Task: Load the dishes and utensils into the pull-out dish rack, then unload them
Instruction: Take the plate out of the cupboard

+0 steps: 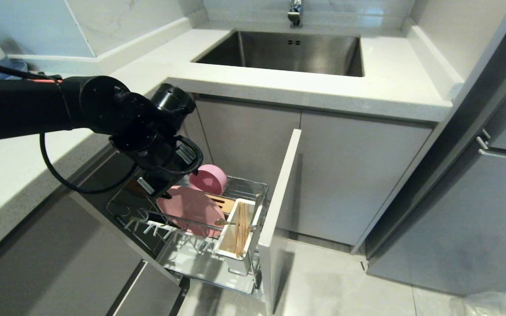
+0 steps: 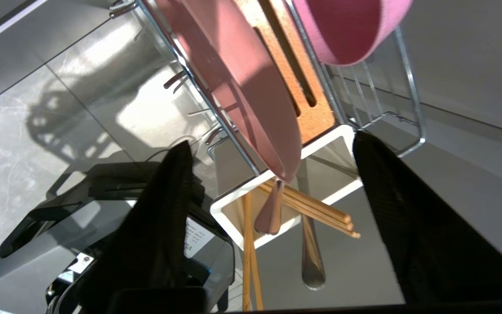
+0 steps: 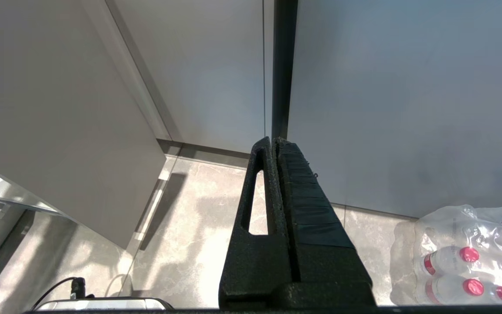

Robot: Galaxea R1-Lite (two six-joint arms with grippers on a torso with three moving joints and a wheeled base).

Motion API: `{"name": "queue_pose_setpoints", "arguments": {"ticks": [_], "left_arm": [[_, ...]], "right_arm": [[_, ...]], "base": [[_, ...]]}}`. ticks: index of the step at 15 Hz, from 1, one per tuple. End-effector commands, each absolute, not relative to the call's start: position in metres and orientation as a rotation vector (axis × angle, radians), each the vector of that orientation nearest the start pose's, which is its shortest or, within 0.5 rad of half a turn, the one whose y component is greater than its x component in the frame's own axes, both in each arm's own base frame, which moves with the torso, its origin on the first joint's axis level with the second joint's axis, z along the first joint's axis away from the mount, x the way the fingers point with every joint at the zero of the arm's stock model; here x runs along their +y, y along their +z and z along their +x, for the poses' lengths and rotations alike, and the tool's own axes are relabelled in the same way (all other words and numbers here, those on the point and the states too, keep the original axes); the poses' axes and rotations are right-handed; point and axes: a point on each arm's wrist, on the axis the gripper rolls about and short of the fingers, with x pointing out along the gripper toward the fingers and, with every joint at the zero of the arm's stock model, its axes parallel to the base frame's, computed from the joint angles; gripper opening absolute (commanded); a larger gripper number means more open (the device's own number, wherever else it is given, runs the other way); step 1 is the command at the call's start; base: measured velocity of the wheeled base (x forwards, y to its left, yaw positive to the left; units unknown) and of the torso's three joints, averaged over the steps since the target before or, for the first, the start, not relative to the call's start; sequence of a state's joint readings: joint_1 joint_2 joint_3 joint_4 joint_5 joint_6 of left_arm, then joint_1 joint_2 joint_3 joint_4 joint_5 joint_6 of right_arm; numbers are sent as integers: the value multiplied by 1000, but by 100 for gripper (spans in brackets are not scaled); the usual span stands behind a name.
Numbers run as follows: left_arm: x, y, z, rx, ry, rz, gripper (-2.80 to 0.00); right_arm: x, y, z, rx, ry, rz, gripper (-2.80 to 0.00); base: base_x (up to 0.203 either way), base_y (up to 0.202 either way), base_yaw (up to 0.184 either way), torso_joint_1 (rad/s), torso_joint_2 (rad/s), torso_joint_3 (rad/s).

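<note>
The pull-out dish rack (image 1: 259,186) stands drawn out below the sink. A pink plate (image 1: 191,208) (image 2: 242,78) stands on edge among its prongs, and a pink bowl (image 1: 209,179) (image 2: 347,26) rests behind it by the wooden bar (image 2: 294,74). Light-wood chopsticks (image 1: 240,228) (image 2: 316,211) and a metal fork (image 2: 270,213) stick out of the white utensil holder (image 1: 229,252) (image 2: 229,218). My left gripper (image 2: 270,138) hangs just above the plate's rim, open, holding nothing; in the head view its wrist hides it. My right gripper (image 3: 275,141) is shut and empty, low over the floor.
The rack's grey door front (image 1: 279,197) stands right of the holder. A steel sink (image 1: 288,52) is set in the white counter (image 1: 393,87) above. A pack of water bottles (image 3: 460,257) lies on the tiled floor beside the right arm. My base (image 2: 103,187) shows below the rack.
</note>
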State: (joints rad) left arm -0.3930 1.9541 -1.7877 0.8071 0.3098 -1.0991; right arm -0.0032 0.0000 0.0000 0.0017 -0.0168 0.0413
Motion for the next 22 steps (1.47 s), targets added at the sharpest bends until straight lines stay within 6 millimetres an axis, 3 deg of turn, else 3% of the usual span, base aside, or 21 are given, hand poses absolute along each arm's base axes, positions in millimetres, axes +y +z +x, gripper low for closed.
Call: {"name": "queue_pose_setpoints", "arguments": {"ticks": [1, 14, 22], "left_arm": [[-131, 230, 335, 854, 438, -676, 0], [-134, 177, 376, 868, 479, -677, 0], [-133, 173, 379, 869, 486, -678, 0]], "right_arm": [[0, 75, -23, 3, -20, 41, -280], [0, 75, -23, 3, -20, 41, -280], [0, 75, -23, 3, -20, 41, -280]], "base": [[0, 0, 0, 0, 0, 0], [0, 0, 0, 0, 0, 0], [0, 0, 0, 0, 0, 0]]}}
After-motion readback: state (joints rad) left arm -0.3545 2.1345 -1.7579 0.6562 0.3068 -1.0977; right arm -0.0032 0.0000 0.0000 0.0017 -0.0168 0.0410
